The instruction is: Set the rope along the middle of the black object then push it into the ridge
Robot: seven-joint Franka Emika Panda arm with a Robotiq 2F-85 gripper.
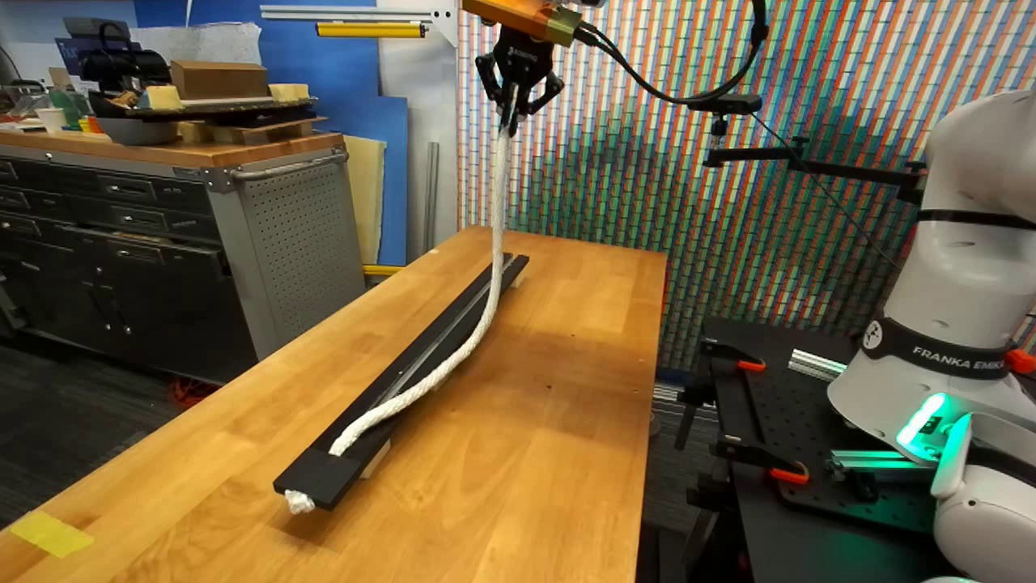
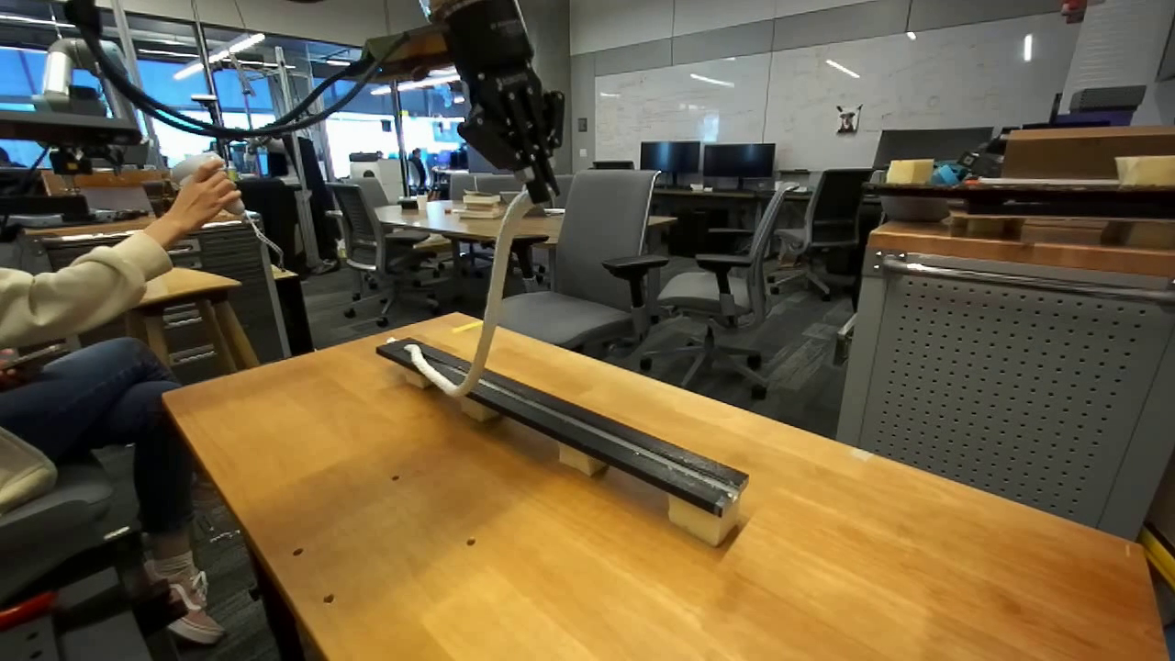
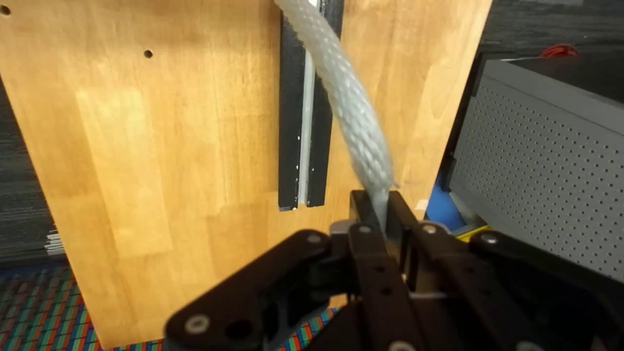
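The black bar (image 1: 405, 364) lies raised on the table in both exterior views (image 2: 633, 459); the wrist view shows its open end (image 3: 291, 122). Its ridge, a pale lengthwise groove (image 3: 307, 122), is bare there. The white rope (image 1: 497, 243) comes out of the bar's capped end, where a frayed tip (image 1: 299, 502) sticks out. The rope bows over the bar's robot-side edge, then rises steeply (image 2: 493, 303). My gripper (image 1: 510, 125), high above the table, is shut on the rope's upper end; the wrist view shows the rope (image 3: 358, 117) between the fingertips (image 3: 382, 200).
Pale wooden blocks (image 2: 705, 521) support the bar on the wooden table (image 2: 386, 514). Yellow tape (image 1: 53, 533) marks a table corner. A grey cabinet (image 1: 295, 227) stands beyond one long side. A seated person (image 2: 64, 367) holds a controller at the other side.
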